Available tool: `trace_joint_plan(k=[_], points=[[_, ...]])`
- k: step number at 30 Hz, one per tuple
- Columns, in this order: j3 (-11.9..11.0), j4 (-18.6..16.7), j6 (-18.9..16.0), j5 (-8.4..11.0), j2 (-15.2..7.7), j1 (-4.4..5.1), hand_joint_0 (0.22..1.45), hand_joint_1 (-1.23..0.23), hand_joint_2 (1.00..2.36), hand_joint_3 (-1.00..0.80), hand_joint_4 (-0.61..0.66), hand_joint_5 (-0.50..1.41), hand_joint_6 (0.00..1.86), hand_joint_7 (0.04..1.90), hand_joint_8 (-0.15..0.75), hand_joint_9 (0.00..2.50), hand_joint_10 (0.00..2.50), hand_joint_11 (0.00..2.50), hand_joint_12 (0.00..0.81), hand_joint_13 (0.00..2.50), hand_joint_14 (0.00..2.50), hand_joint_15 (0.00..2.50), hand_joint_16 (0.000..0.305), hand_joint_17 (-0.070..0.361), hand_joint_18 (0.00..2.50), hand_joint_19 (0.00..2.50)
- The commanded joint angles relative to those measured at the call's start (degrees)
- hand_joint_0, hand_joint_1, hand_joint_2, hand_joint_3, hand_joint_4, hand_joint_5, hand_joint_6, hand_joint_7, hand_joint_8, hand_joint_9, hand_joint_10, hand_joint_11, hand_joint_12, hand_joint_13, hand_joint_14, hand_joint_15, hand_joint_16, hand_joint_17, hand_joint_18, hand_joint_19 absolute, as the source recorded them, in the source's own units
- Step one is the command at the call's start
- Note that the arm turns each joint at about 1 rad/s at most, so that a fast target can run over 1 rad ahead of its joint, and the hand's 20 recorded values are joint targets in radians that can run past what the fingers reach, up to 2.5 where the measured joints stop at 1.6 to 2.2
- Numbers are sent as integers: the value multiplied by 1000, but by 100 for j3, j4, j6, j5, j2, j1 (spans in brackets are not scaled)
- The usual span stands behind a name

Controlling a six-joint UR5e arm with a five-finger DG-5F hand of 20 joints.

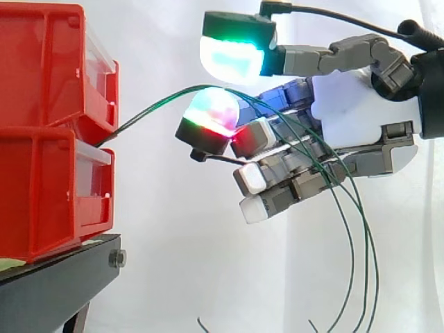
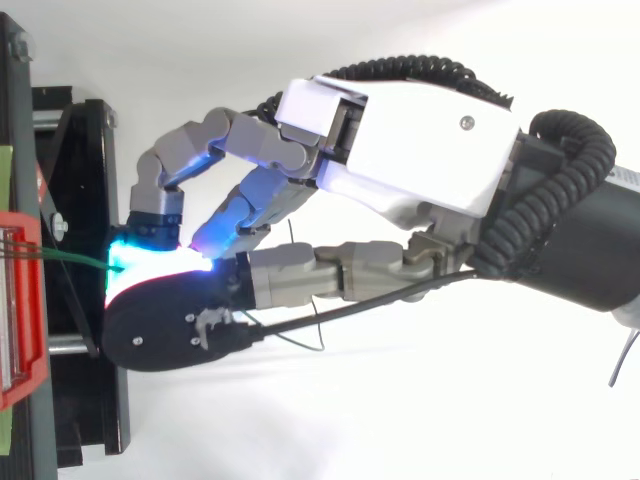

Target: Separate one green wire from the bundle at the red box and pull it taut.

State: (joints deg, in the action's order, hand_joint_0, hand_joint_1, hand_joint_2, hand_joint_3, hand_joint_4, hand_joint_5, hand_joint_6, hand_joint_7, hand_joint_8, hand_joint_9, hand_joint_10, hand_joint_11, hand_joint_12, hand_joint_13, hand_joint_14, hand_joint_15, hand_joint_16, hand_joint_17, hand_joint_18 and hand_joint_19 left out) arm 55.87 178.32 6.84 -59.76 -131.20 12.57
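Side view: my hand sits R of frame, about level w/ the seam between two stacked red bins, the upper bin on the lower bin. Both rest on the black stand. The hand is well apart from the bins, w/ white curtain showing between.

Green wire: exits at the bins' front face, at the seam between upper and lower. It rises to the R in a shallow bow, not quite straight, and reaches the top front of my hand.

From that same spot, several loose green strands drop across the near side of the hand. They hang slack in long curves down to the bottom edge. A couple of free ends show low down.

Top view: the hand enters from R and points L toward the bins' red edge. The wire runs approx. level and straight from there into the hand's front, by the cyan glow.

Grip state: can't tell. The contact pt. is hidden, so the wire could be clamped or only lying over the hand.
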Motion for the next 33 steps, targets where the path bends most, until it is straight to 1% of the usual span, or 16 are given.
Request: trace_joint_plan(k=[1,2,8,10,11,12,13,16,18,21,25,28,29,32,33], points=[[3,10,-7,0,7,0,615,-641,1017,-250,115,-204,929,993,274,1080,16,1255,389,938,24,661,49,110,784,553],[-6,10,-7,0,-2,-9,622,-681,1017,-231,103,-205,932,986,270,1069,16,1258,393,936,23,665,49,110,784,553],[3,10,-7,0,7,-9,659,-778,1016,-247,44,-208,940,977,268,1052,15,1253,383,910,24,649,48,109,778,542],[3,10,-7,0,7,-9,663,-785,1016,-254,45,-208,939,986,268,1051,15,1254,382,909,24,650,48,109,778,542],[3,19,-7,-9,7,-9,690,-799,1012,-333,34,-208,942,956,265,1044,15,1246,380,907,25,651,48,108,776,534],[3,19,-7,-18,7,-9,696,-800,1011,-353,37,-208,942,944,264,1042,16,1248,380,907,24,651,48,107,777,526],[3,19,-7,-18,7,-9,708,-790,1007,-415,30,-206,942,934,267,1052,15,1243,378,908,24,646,47,106,777,526],[3,10,-7,-18,-2,-9,725,-796,1000,-500,27,-204,942,939,270,1053,15,1241,376,911,24,639,46,104,787,515],[3,19,-7,-18,7,-9,730,-787,1000,-500,38,-202,941,925,262,1063,16,1244,374,918,23,645,46,104,793,514],[3,19,-7,-18,7,-9,702,-790,1000,-500,60,-196,938,911,263,1072,15,1252,370,925,24,641,46,103,802,520],[3,19,-7,-35,7,-9,642,-788,1000,-500,99,-185,933,955,267,1087,16,1257,370,935,25,645,45,102,806,532],[-6,19,-7,-35,7,-9,568,-777,1000,-500,114,-179,933,959,269,1109,16,1245,374,947,25,652,46,104,820,529],[3,10,-7,-35,7,-9,525,-760,1000,-500,123,-178,935,933,281,1118,15,1258,384,958,25,656,48,108,838,529],[3,10,-7,-35,7,-18,480,-712,1000,-500,132,-176,934,923,298,1132,12,1250,399,975,22,653,51,116,865,522],[3,1,-7,-35,7,-9,460,-655,1000,-500,142,-175,934,907,299,1140,12,1241,408,982,23,655,54,120,878,519]])
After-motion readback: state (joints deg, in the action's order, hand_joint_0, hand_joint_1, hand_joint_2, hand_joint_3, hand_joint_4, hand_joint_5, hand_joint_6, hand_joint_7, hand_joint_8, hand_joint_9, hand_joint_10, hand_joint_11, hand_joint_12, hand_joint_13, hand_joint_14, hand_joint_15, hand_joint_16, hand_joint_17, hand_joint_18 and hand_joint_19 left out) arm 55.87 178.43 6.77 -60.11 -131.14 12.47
